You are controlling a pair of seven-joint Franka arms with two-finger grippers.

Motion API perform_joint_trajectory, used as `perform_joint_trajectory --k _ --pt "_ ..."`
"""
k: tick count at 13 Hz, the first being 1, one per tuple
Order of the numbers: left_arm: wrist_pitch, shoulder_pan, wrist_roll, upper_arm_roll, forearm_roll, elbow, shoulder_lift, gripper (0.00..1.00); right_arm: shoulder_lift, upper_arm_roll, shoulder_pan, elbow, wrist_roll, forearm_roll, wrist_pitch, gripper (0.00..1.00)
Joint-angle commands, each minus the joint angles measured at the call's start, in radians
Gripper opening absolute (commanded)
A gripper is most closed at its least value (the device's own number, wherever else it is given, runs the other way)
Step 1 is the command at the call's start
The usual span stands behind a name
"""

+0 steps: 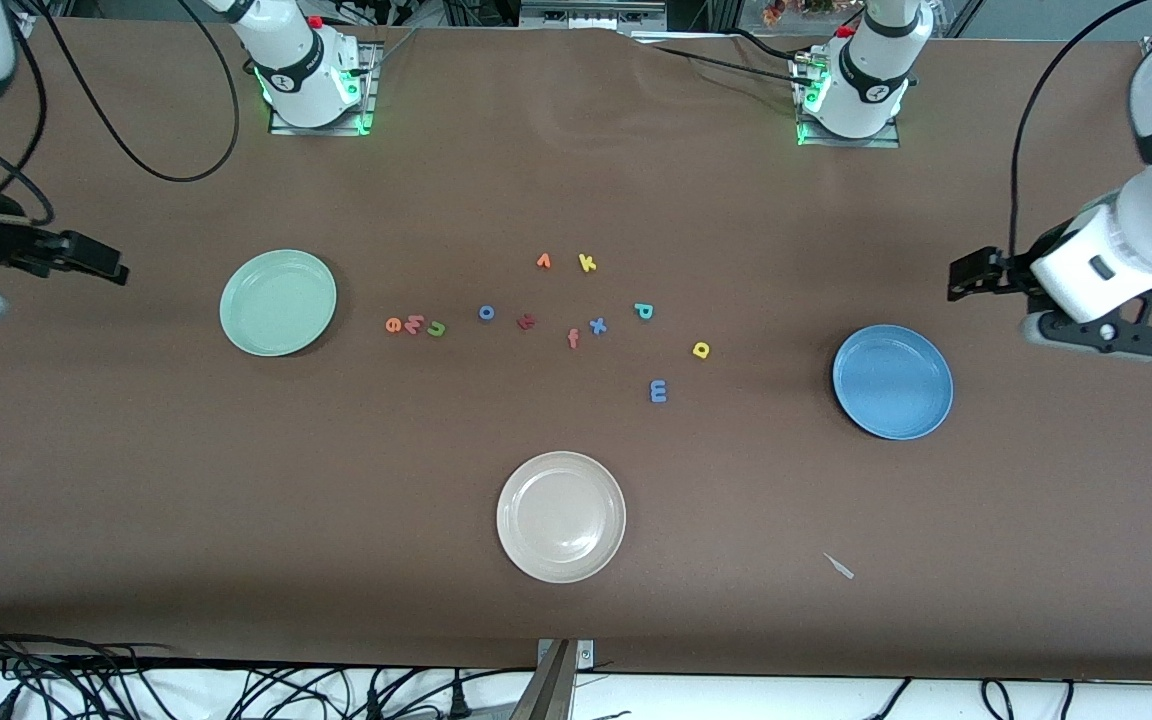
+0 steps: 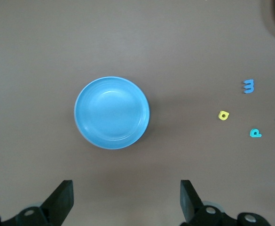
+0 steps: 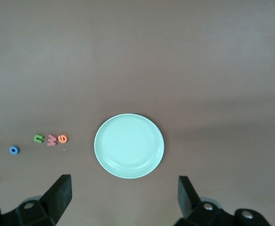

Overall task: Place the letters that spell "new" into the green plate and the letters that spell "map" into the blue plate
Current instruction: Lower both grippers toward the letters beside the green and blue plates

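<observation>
While both arms waited high at the table's ends, we saw every letter lying loose on the brown table point(image 1: 576, 180) and all three plates bare. The left gripper point(image 2: 126, 201) hung with its fingers spread wide and holding nothing, over the table at its own arm's end; under its wrist camera lay the blue plate point(image 2: 112, 113), just ahead of the spread fingertips. Off to one side of that plate, toward the middle of the table, lay the blue "m" point(image 2: 248, 86), the yellow "a" point(image 2: 223, 115) and the teal "p" point(image 2: 255, 133), each apart from the others and well apart from the gripper. The right gripper point(image 3: 124, 197) hung likewise, fingers wide and bare, over its own end, with the green plate point(image 3: 129, 146) just ahead of its fingertips. Beside that plate, toward the middle, the orange "e" point(image 3: 62, 138), pink "w" point(image 3: 51, 140) and green "n" point(image 3: 38, 138) lay in a tight row, the "e" closest to the plate. From the front we noted the white plate point(image 1: 561, 516) nearest the camera, between the two grippers' ends, and spare letters scattered mid-table, among them a blue "o" point(image 1: 486, 313) and a yellow "k" point(image 1: 587, 263).
</observation>
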Motion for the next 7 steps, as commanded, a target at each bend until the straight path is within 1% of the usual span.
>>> perform_joint_trajectory --k 1,3,4,5,6,7 --pt "0.104 -0.021 -0.050 -0.048 -0.008 -0.098 -0.004 1.00 0.052 0.012 0.084 -0.020 0.186 -0.043 0.006 1.00" --pt "0.202 -0.035 -0.154 -0.104 -0.005 -0.176 0.001 1.00 0.101 0.013 0.146 -0.028 0.309 -0.031 0.033 1.00" --pt "0.262 -0.055 -0.203 -0.125 -0.005 -0.213 0.021 1.00 0.119 0.013 0.174 -0.040 0.384 -0.031 0.055 1.00" --pt "0.284 -0.086 -0.249 -0.130 -0.005 -0.221 0.057 1.00 0.127 0.013 0.197 -0.068 0.480 -0.029 0.092 1.00" --pt "0.290 -0.137 -0.294 -0.129 0.007 -0.221 0.089 1.00 0.126 0.018 0.219 -0.123 0.569 -0.029 0.156 1.00" --pt "0.301 -0.171 -0.343 -0.130 0.054 -0.221 0.117 1.00 0.120 0.041 0.236 -0.179 0.658 -0.029 0.219 1.00"
